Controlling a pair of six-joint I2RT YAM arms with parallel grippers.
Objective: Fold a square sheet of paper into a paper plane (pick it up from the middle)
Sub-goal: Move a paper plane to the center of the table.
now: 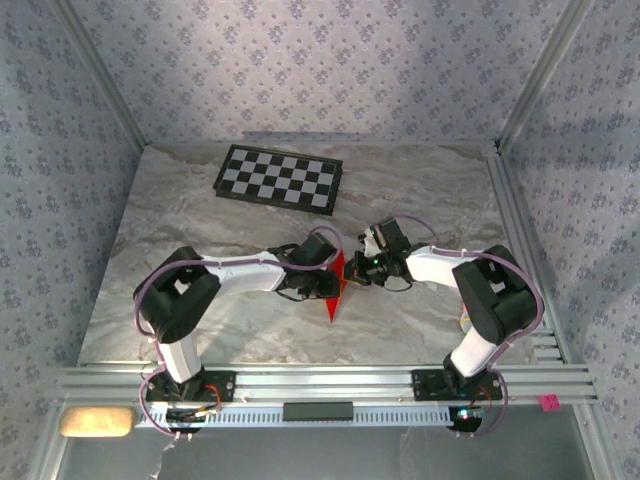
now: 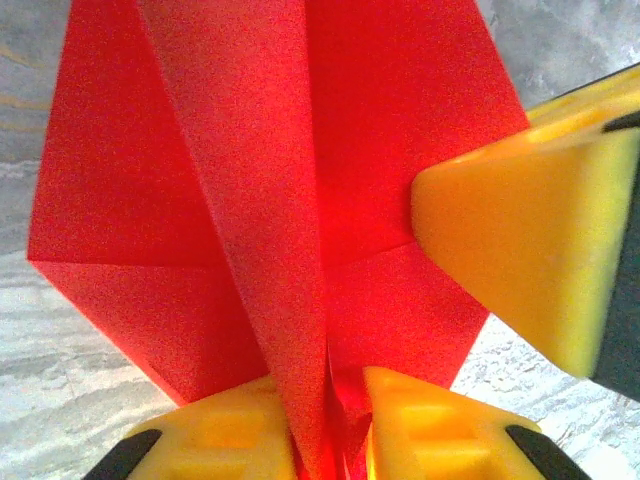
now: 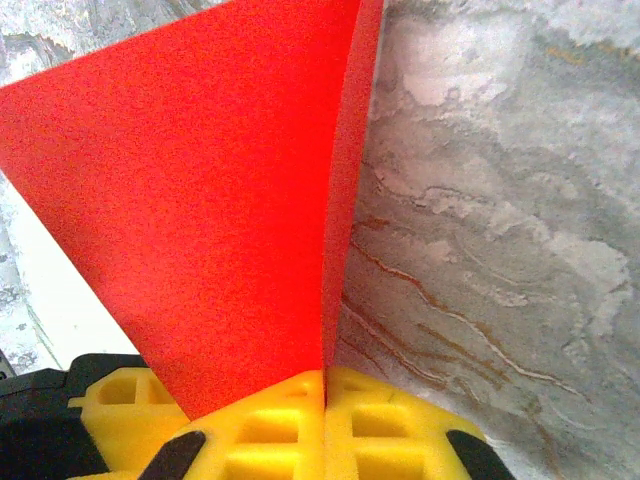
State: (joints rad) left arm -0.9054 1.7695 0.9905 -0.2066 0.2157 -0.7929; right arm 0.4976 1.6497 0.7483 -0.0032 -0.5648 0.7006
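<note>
Jaws, left gripper (image 2: 330,428): narrow, around the creased bright red paper sheet (image 2: 200,170) | sheet: we see it upright between both grippers, long axis near-to-far, point towards us | right gripper (image 3: 325,405): clamped on its fold.

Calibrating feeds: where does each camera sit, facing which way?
Top external: above and behind the bases, looking down on the table, both arms, the red paper between left gripper and right gripper.
Left wrist: on the left arm, facing along the left gripper at the red paper; right gripper at right.
Right wrist: on the right arm, facing past the right gripper, shut on the red paper, toward the table.
All share the red paper.
</note>
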